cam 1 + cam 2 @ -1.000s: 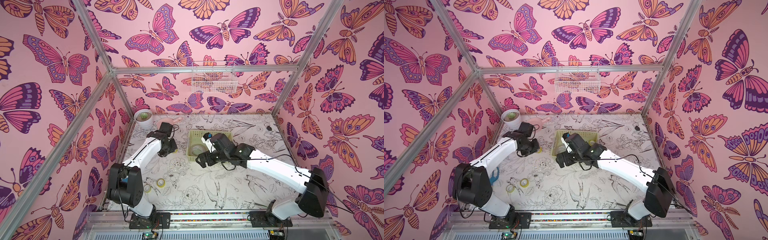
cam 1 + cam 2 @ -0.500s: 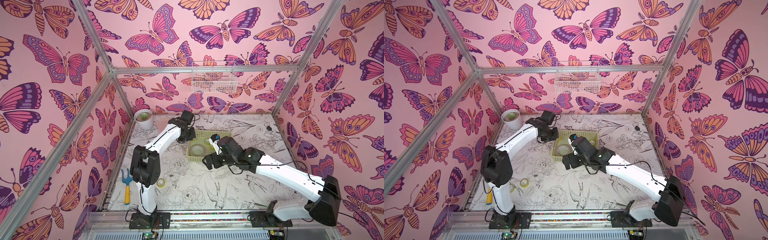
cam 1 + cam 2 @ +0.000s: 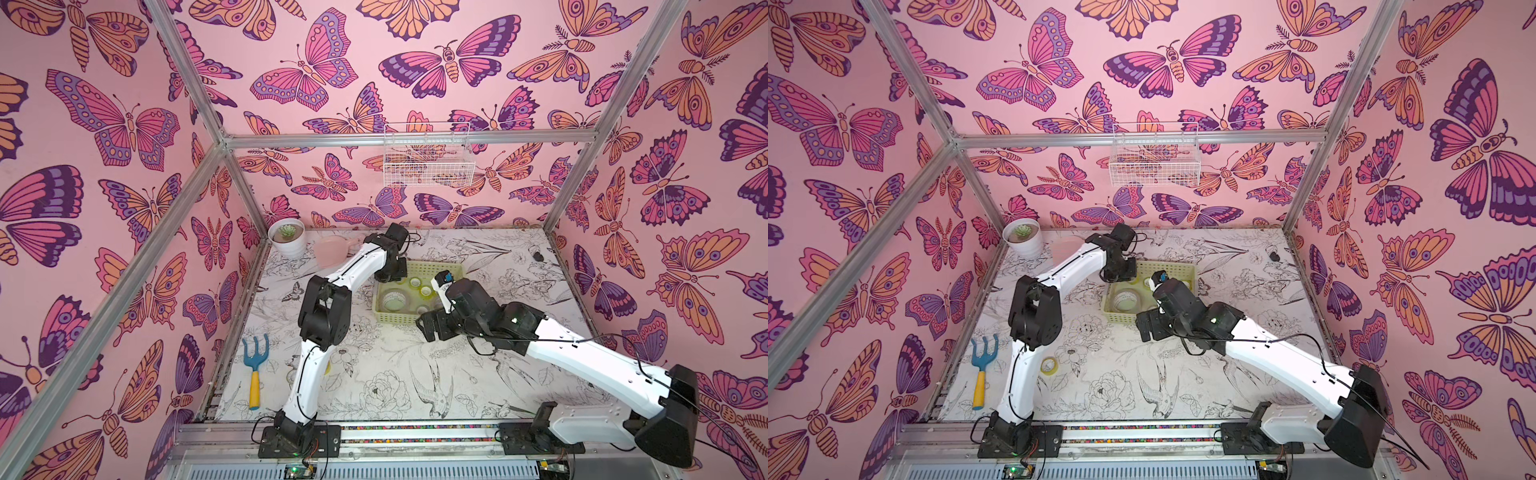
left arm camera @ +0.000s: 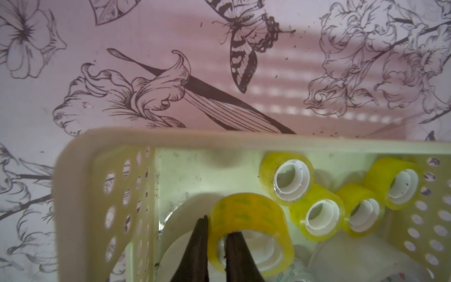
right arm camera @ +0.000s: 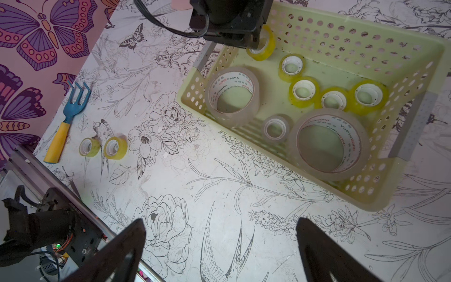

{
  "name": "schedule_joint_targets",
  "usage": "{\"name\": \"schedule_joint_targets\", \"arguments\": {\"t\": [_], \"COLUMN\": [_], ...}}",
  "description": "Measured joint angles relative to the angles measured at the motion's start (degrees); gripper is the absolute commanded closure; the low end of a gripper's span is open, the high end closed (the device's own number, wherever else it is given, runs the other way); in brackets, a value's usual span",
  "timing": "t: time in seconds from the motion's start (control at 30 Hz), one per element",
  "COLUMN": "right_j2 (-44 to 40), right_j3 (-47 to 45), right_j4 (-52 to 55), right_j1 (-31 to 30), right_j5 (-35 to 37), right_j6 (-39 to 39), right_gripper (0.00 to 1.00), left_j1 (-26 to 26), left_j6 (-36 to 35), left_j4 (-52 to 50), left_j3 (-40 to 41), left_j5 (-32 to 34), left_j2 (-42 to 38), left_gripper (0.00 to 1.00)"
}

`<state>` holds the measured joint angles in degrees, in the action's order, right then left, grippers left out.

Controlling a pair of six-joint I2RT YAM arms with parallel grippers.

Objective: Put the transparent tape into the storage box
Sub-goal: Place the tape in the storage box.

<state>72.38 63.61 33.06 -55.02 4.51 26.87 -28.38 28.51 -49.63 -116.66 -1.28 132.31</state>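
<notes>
The storage box (image 3: 395,318) (image 3: 1125,318) is a pale yellow-green perforated basket at mid-table. Several transparent tape rolls lie in it, small yellow ones (image 5: 303,91) and two large clear ones (image 5: 231,94). My left gripper (image 4: 218,225) (image 3: 390,272) (image 3: 1119,270) hangs over the box's far left corner (image 4: 219,139). It is shut on the wall of a small yellow tape roll (image 4: 246,214) (image 5: 262,51), one finger inside the core. My right gripper (image 5: 219,221) (image 3: 428,328) (image 3: 1144,328) is open and holds nothing, above the table in front of the box. Two more yellow rolls (image 5: 89,146) (image 5: 116,147) lie on the table at front left.
A blue hand rake with a yellow handle (image 3: 254,374) lies by the left wall. A white pot with a succulent (image 3: 286,239) and a pink object (image 3: 330,251) stand at the back left. A white wire basket (image 3: 428,160) hangs on the back wall.
My left arm has swung right from beside the box to over its far left corner, carrying the yellow roll. My right arm has drawn back a little to the right.
</notes>
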Motion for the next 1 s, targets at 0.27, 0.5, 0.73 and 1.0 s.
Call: {"name": "schedule_joint_targets", "arguments": {"t": [0.27,0.5,0.73,1.0], "right_j2": [-0.3,-0.3,-0.3,-0.3], "right_j3": [0.0,0.0,0.0,0.0], "right_j4": [0.9,1.0,1.0,1.0], "right_j1": [0.0,0.0,0.1,0.2], "right_j5": [0.6,0.6,0.6,0.6], "right_j6": [0.1,0.1,0.1,0.1], "right_gripper": [0.01,0.01,0.01,0.01], "left_j1": [0.0,0.0,-0.2,-2.0], "left_j6": [-0.6,-0.7,-0.7,-1.3], "left_j4": [-0.8,-1.7,-2.7,-3.0], "left_j3": [-3.9,-8.0,-10.8,-11.0], "left_j5": [0.2,0.3,0.2,0.0], "left_j2": [4.9,8.7,10.3,10.5], "left_gripper": [0.95,0.93,0.92,0.89]}}
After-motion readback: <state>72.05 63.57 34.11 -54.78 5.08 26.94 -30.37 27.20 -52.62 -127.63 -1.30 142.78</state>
